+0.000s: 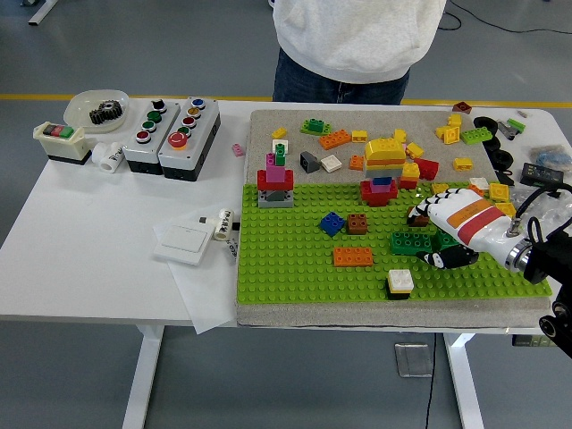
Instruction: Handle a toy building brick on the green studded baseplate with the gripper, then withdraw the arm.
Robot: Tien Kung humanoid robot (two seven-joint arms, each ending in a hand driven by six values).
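The green studded baseplate (pixel 295 268) lies on a grey mat. My right hand (pixel 445 243), white with orange and red stripes, reaches in from the right over the plate's right part. Its fingers (pixel 444 260) curl around a dark green brick (pixel 446 239) that is mostly hidden under the palm. A second dark green brick (pixel 410 242) sits just left of the hand, touching or nearly touching it. A brown brick (pixel 416 215) is at the fingertips' far side. The left arm is out of view.
On the plate: an orange brick (pixel 353 256), a white-on-black brick (pixel 399 283), blue (pixel 332 223) and brown (pixel 357 223) bricks, a red tower (pixel 275 183). Loose bricks lie on the mat behind. Button boxes (pixel 170 130) stand at the left. A person (pixel 357 45) stands at the far side.
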